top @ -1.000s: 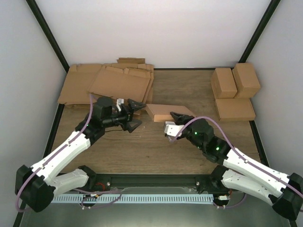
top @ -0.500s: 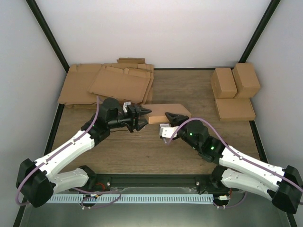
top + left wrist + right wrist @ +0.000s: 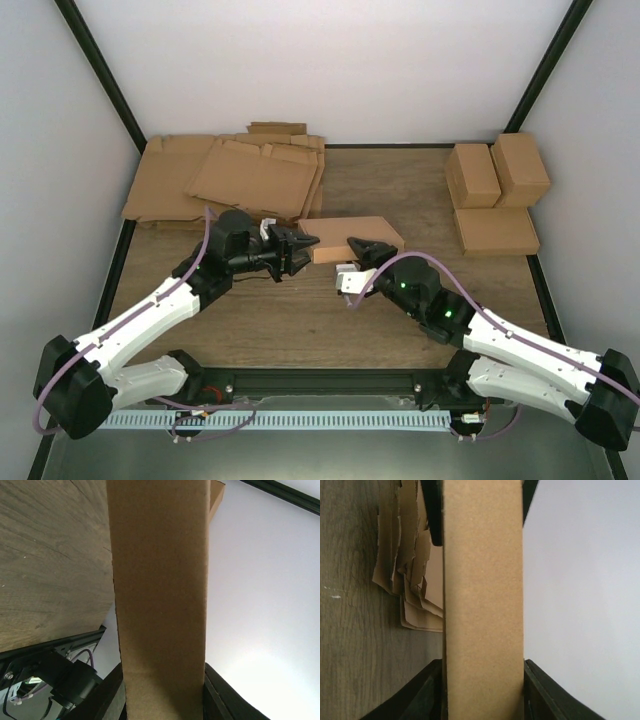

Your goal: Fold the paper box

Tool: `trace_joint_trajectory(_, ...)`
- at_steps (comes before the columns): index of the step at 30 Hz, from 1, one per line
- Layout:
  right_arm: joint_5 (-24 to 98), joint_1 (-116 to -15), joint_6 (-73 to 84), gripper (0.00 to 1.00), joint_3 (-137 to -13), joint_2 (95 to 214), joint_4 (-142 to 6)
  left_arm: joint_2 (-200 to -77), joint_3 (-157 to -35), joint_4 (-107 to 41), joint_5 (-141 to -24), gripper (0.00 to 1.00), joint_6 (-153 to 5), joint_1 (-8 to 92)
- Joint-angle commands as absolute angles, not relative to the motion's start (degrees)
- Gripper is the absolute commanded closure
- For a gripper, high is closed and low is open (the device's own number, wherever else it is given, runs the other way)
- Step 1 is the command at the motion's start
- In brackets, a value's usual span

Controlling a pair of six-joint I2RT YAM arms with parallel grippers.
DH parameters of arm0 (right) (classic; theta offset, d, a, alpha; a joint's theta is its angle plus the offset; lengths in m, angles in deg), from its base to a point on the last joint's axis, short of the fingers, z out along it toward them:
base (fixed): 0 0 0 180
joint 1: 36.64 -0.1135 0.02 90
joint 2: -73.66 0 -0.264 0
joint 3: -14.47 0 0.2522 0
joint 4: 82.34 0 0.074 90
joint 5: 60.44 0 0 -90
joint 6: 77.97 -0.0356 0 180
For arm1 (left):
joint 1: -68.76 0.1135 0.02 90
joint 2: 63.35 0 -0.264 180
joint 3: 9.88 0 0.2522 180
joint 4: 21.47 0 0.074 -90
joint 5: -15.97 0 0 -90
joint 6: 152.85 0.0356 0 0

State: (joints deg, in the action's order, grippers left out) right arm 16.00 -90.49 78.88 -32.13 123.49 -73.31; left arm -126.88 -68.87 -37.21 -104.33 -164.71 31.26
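moved: left hand (image 3: 300,248) closed onto paper box (image 3: 352,232), frame centre
right hand (image 3: 351,259): letting go of its other end
step: handover to left hand
next: likely move right hand away

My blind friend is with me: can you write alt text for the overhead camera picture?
Two white-and-black robot arms have a small brown paper box between the left gripper and the right gripper, at the middle of a wooden table. A pile of flat cardboard sheets lies at the back left; three folded boxes sit at the back right.
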Motion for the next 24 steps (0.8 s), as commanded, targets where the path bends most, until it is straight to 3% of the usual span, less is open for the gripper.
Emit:
trace_joint_trajectory(1, 16.12, -91.25, 79.00, 0.56, -34.87, 122.29, -74.00, -125.95, -68.58, -36.87, -103.31, 0.74, -163.99, 31.05)
trace_joint_trajectory(5, 16.73, -91.29, 77.89, 0.40, -35.15, 121.44, -72.37, -126.11, -67.69, -35.35, -103.01, 0.75, -164.36, 31.05)
trace_joint_trajectory(6, 17.02, -91.42, 77.18, 0.26, -35.16, 120.94, -72.17, -126.23, -67.42, -34.46, -103.01, 0.75, -164.67, 31.05)
trace_joint_trajectory(7, 17.80, -91.46, 76.03, 0.05, -35.38, 120.35, -71.43, -126.38, -67.30, -33.45, -102.94, 0.75, -164.97, 31.09)
trace_joint_trajectory(8, 19.43, -91.68, 74.51, 0.01, -36.03, 119.66, -70.43, -126.56, -67.16, -32.66, -102.84, 0.75, -165.16, 31.18)
trace_joint_trajectory(13, 25.54, -92.10, 58.40, 0.00, -41.60, 115.07, -68.09, -127.84, -67.14, -27.05, -102.92, 0.76, -165.06, 33.76)
trace_joint_trajectory(20, 35.64, -92.10, 17.74, 0.00, -52.09, 116.77, -61.69, -130.16, -69.13, -24.04, -102.98, 0.76, -161.93, 39.44)
trace_joint_trajectory(24, 27.27, -92.11, -14.33, 0.00, -51.84, 117.60, -61.45, -133.53, -70.92, -19.66, -104.38, 0.76, -162.15, 40.73)
